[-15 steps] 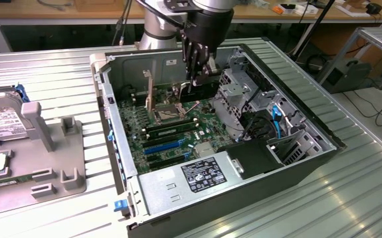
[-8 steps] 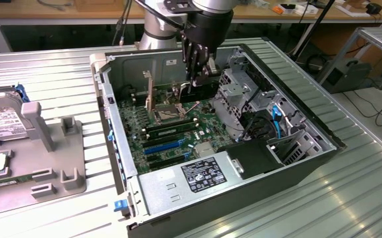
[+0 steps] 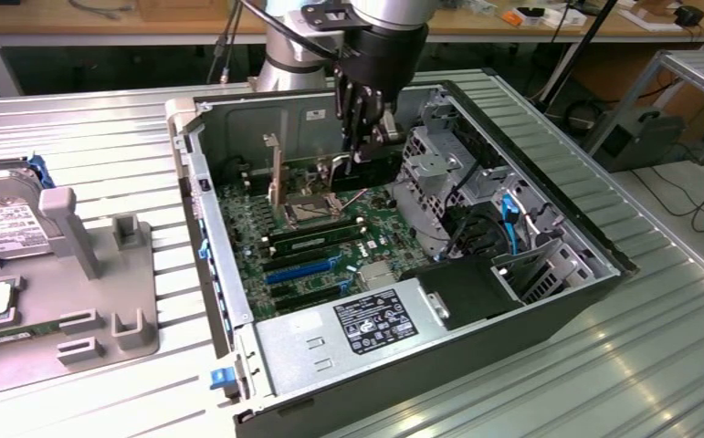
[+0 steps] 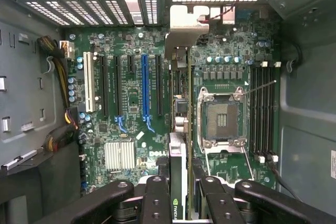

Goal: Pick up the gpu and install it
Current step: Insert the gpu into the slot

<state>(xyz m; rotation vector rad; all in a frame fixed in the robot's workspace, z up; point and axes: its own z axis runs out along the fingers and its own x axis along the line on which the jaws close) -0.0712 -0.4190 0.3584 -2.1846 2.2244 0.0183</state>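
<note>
While the hand [image 4: 182, 187] hangs over the motherboard [image 4: 131, 129] in the open computer case [image 3: 534, 365], its half-closed fingers [image 4: 156, 198] clamp the gpu [image 4: 177, 156] edge-on above that board.

Our arm [image 3: 288, 50] stands at the far side in the exterior view, with its wrist [image 3: 383, 18] bent over so that the gripper [image 3: 364, 146] points straight down. In the wrist view we see the black fingers [image 4: 156, 198] drawn partway together, one on each face of the gpu [image 4: 177, 166], which we hold edge-on between them.
</note>
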